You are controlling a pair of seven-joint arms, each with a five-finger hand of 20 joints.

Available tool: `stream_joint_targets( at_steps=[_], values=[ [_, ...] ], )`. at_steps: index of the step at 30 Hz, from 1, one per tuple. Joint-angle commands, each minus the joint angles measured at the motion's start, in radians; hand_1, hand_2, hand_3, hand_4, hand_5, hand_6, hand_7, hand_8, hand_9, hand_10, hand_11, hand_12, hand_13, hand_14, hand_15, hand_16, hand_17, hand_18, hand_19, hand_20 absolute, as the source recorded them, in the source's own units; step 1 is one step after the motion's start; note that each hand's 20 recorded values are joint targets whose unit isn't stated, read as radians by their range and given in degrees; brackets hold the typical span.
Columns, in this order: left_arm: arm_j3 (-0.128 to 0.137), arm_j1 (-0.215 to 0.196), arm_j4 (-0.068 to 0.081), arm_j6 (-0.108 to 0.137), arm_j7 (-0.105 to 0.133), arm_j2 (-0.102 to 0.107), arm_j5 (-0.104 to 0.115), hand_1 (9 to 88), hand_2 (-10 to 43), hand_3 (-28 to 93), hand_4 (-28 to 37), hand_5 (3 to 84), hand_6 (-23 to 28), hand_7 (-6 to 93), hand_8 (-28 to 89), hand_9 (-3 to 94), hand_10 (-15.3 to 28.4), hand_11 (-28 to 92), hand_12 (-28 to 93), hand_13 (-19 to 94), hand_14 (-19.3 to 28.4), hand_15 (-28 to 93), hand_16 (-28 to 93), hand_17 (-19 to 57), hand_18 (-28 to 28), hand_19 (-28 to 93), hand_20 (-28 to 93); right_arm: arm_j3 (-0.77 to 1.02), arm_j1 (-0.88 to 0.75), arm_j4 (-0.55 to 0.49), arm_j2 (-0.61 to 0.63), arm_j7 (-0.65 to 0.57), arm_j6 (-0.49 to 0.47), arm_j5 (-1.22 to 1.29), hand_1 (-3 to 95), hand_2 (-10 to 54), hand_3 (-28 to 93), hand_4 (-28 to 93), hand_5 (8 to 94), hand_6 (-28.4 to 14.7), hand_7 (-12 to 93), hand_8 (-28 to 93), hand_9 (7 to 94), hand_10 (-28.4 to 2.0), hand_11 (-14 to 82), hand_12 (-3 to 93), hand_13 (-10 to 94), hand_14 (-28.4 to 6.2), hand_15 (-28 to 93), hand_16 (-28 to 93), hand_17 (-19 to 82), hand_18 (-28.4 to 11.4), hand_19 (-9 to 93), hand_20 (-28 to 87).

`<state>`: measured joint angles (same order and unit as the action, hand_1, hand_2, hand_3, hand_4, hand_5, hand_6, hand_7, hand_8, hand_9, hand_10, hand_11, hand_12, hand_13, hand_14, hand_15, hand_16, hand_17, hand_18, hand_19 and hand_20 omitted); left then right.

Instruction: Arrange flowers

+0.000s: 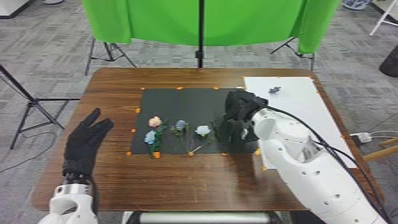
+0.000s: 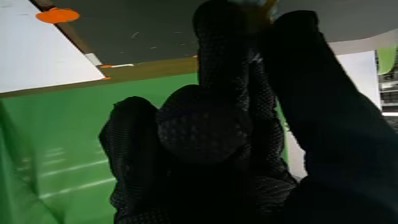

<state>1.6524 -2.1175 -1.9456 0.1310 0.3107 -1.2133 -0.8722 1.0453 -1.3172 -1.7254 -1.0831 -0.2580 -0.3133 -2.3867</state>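
- Progress: four flowers are laid out on the black mat (image 1: 169, 102). The peach rose (image 1: 155, 121) is set at the left, with the light blue flower (image 1: 150, 136) just nearer the robot; the blue-violet flower (image 1: 181, 125) and the white flower (image 1: 202, 131) are placed farther right, stems toward the near edge
- Remaining: the dark blue flower (image 1: 274, 90) is left on the white board (image 1: 291, 100), to the right of the mat. The arrangement is judged well advanced but unfinished
- Right hand (image 1: 240, 107): positioned over the right part of the mat. In the right wrist view, the thumb and one finger are brought narrowly together at the tips, with a small yellowish item (image 2: 263, 9) pinched between them; the other fingers are bent. The item is presumed to be part of a further flower; its identity cannot be confirmed
- Left hand (image 1: 86, 142): held to the left of the mat, fingers straight, thumb spread wide, nothing gripped
- Surface: the mat and board are laid on a brown wooden table (image 1: 191, 187); orange markers (image 1: 156, 155) are fixed along the edges of the mat
- Room: a green cloth (image 1: 160, 22) is hung beyond the table, above a grey carpeted floor (image 1: 49, 55); black stands are set up nearby
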Motion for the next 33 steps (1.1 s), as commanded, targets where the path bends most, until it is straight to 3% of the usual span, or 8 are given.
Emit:
stream_joint_targets(
  at_steps=[1, 7, 13, 21, 25, 26, 29, 33],
  values=[
    [-0.002, -0.005, 0.007, -0.011, -0.004, -0.010, -0.003, 21.5, -2.3, 66, -22.6, 42.5, 3.0, 6.4, -5, 46.2, 13.3, 15, 13, 36, 16.3, 12, 5, 3.9, 13.6, 6, 21, -0.009, 0.010, -0.011, -0.013, 0.021, 0.009, -0.013, 50.7, -9.5, 53, -13, 71.6, 0.1, 16, 8, 83.4, -10.0, 25.3, 28.9, 90, -1.5, 61, 34, 64, -10.4, 93, 59],
    [-0.002, -0.002, 0.009, -0.010, -0.003, -0.009, -0.003, 21.6, -2.4, 66, -22.6, 42.5, 3.1, 6.3, -5, 46.2, 13.2, 15, 13, 36, 16.3, 12, 5, 4.1, 13.6, 6, 21, 0.002, 0.009, -0.008, -0.011, 0.027, -0.030, -0.028, 46.3, -9.5, 57, -14, 70.3, 0.5, 15, 5, 82.8, -10.5, 27.6, 25.0, 90, -1.7, 61, 34, 64, -10.6, 93, 59],
    [-0.001, -0.003, 0.008, -0.011, -0.002, -0.010, -0.009, 22.9, -3.9, 66, -21.9, 42.4, 3.0, 6.3, -5, 46.1, 13.2, 15, 13, 36, 16.3, 12, 5, 4.0, 13.6, 6, 21, 0.020, 0.015, -0.010, -0.011, 0.039, -0.079, -0.047, 39.9, -9.5, 60, -15, 68.7, 0.6, 16, -8, 82.4, -11.3, 27.5, 24.9, 90, -1.8, 61, 34, 63, -11.1, 93, 60],
    [0.001, -0.008, 0.007, -0.015, 0.001, -0.009, -0.009, 23.0, -5.7, 67, -21.4, 42.4, 3.0, 6.4, -5, 46.0, 13.1, 15, 13, 36, 16.2, 12, 5, 3.9, 13.7, 6, 21, 0.032, 0.024, -0.006, -0.011, 0.021, -0.023, -0.024, 34.4, -9.5, 58, -15, 67.8, -0.1, 14, -7, 82.6, -12.0, 27.7, 25.1, 90, -2.0, 61, 33, 63, -11.7, 93, 61],
    [0.001, -0.008, 0.007, -0.015, 0.001, -0.010, -0.008, 23.2, -5.7, 67, -21.5, 42.3, 2.9, 6.4, -5, 46.0, 13.1, 15, 13, 36, 16.2, 12, 5, 3.9, 13.7, 6, 21, 0.012, 0.015, 0.007, -0.004, 0.033, 0.082, -0.014, 39.3, -9.5, 59, -15, 70.5, 0.2, 18, -7, 83.3, -11.7, 28.6, 25.3, 90, -2.0, 61, 33, 63, -11.5, 93, 60],
    [0.000, -0.007, 0.008, -0.015, 0.001, -0.010, -0.008, 23.2, -5.6, 67, -21.6, 42.3, 2.9, 6.4, -5, 46.0, 13.1, 15, 13, 36, 16.2, 12, 5, 3.9, 13.7, 6, 21, 0.008, 0.014, 0.009, -0.004, 0.035, 0.093, -0.012, 43.3, -9.5, 57, -16, 72.2, -0.1, 19, 4, 83.5, -11.5, 28.8, 25.2, 90, -2.1, 61, 33, 63, -11.4, 93, 60],
    [0.000, -0.007, 0.008, -0.014, 0.000, -0.011, -0.007, 23.0, -5.5, 67, -21.6, 42.3, 3.0, 6.4, -5, 46.0, 13.1, 15, 13, 36, 16.2, 12, 5, 3.9, 13.7, 6, 21, 0.001, 0.015, 0.008, -0.007, 0.041, 0.087, -0.014, 52.0, -9.5, 48, -15, 76.1, 0.1, 23, 14, 85.0, -10.6, 29.8, 25.2, 90, -2.0, 61, 33, 63, -11.6, 93, 60],
    [-0.001, -0.002, 0.009, -0.012, -0.002, -0.010, -0.007, 22.9, -5.3, 67, -21.8, 42.3, 2.9, 6.5, -5, 46.0, 13.2, 15, 13, 36, 16.2, 12, 5, 3.9, 13.7, 6, 21, -0.006, 0.014, 0.006, -0.005, 0.041, 0.076, -0.014, 54.4, -9.5, 48, -14, 78.3, 0.7, 24, 13, 86.1, -10.3, 29.9, 25.2, 90, -2.0, 61, 33, 63, -11.6, 93, 60]
  ],
)
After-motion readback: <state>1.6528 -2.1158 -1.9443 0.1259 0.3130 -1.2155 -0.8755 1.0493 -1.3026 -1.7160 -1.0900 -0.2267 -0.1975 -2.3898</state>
